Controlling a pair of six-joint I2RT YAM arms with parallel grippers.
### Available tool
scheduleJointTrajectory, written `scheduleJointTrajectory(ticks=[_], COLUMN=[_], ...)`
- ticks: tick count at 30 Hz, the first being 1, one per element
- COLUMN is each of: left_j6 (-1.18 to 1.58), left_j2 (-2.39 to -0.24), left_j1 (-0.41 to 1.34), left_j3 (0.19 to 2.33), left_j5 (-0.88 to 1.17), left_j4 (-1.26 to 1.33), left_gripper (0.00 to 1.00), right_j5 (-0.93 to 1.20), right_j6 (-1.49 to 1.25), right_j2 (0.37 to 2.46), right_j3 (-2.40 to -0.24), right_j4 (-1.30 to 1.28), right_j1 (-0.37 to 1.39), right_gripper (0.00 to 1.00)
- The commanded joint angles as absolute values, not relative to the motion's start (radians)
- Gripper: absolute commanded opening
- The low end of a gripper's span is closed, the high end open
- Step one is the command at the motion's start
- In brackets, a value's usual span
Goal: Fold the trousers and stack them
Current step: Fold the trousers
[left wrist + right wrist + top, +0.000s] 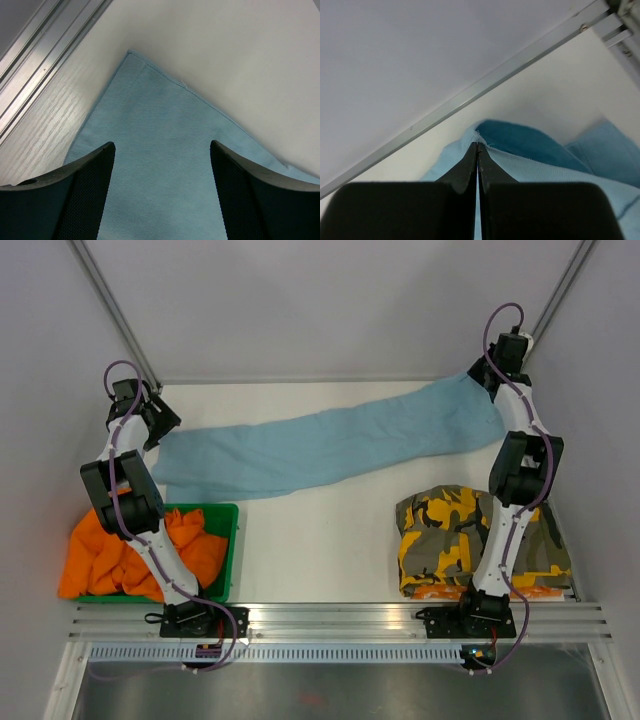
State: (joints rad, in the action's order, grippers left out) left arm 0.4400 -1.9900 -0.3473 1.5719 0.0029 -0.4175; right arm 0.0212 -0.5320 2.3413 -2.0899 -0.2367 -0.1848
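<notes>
Top external: blue trousers point(320, 445) lie lengthwise L-R betw. your arms, R claw point(477, 150) pinching their right end, L claw point(162, 150) spread over left corner.

1. The right hand point(477, 146) is clamped tight, pinching a hemmed edge of the soft light-blue cloth trousers point(555, 175).
2. The cloth bunches in folds on the white worktop point(555, 95), near a silver metal rail point(445, 108).
</notes>
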Motion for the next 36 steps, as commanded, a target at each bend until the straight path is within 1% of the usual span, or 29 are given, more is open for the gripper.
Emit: scheduleJointTrajectory(ticks=[1,5,12,13,17,20,24,25,29,32,33,36], left_j6=[0.431,0.434,0.439,0.440,0.437,0.437,0.446,0.457,0.558,0.624,0.636,0.653], left_j2=[-1.968,-1.967,-1.965,-1.960,-1.953,-1.945,-1.934,-1.928,-1.875,-1.845,-1.824,-1.786], left_j1=[-0.351,-0.351,-0.351,-0.351,-0.350,-0.351,-0.351,-0.353,-0.353,-0.367,-0.374,-0.397], left_j3=[1.594,1.592,1.598,1.597,1.597,1.595,1.592,1.588,1.496,1.445,1.433,1.398], left_j5=[0.012,0.018,0.005,0.005,-0.020,-0.026,-0.031,-0.038,-0.057,-0.077,-0.071,-0.025], left_j4=[-0.407,-0.407,-0.425,-0.425,-0.431,-0.434,-0.440,-0.449,-0.428,-0.420,-0.414,-0.379], left_gripper=[0.82,0.82,0.82,0.82,0.82,0.82,0.82,0.82,0.83,0.84,0.84,0.84], right_j5=[-0.093,-0.176,-0.178,-0.179,-0.178,-0.176,-0.161,-0.170,-0.207,-0.203,-0.195,-0.161], right_j6=[-0.469,-0.430,-0.434,-0.433,-0.419,-0.414,-0.403,-0.400,-0.419,-0.461,-0.469,-0.472], right_j2=[2.188,2.080,1.977,1.956,1.947,1.896,1.775,1.719,1.597,1.540,1.516,1.493], right_j3=[-1.984,-1.855,-1.639,-1.578,-1.493,-1.399,-1.254,-1.197,-1.027,-0.953,-0.913,-0.881], right_j4=[-0.216,-0.232,-0.221,-0.197,-0.215,-0.187,-0.126,-0.115,-0.103,-0.107,-0.100,-0.055], right_j1=[-0.179,-0.192,-0.241,-0.244,-0.268,-0.275,-0.275,-0.275,-0.288,-0.331,-0.343,-0.376], right_gripper=[0.00,0.00,0.00,0.00,0.00,0.00,0.00,0.00,0.00,0.00,0.00,0.00])
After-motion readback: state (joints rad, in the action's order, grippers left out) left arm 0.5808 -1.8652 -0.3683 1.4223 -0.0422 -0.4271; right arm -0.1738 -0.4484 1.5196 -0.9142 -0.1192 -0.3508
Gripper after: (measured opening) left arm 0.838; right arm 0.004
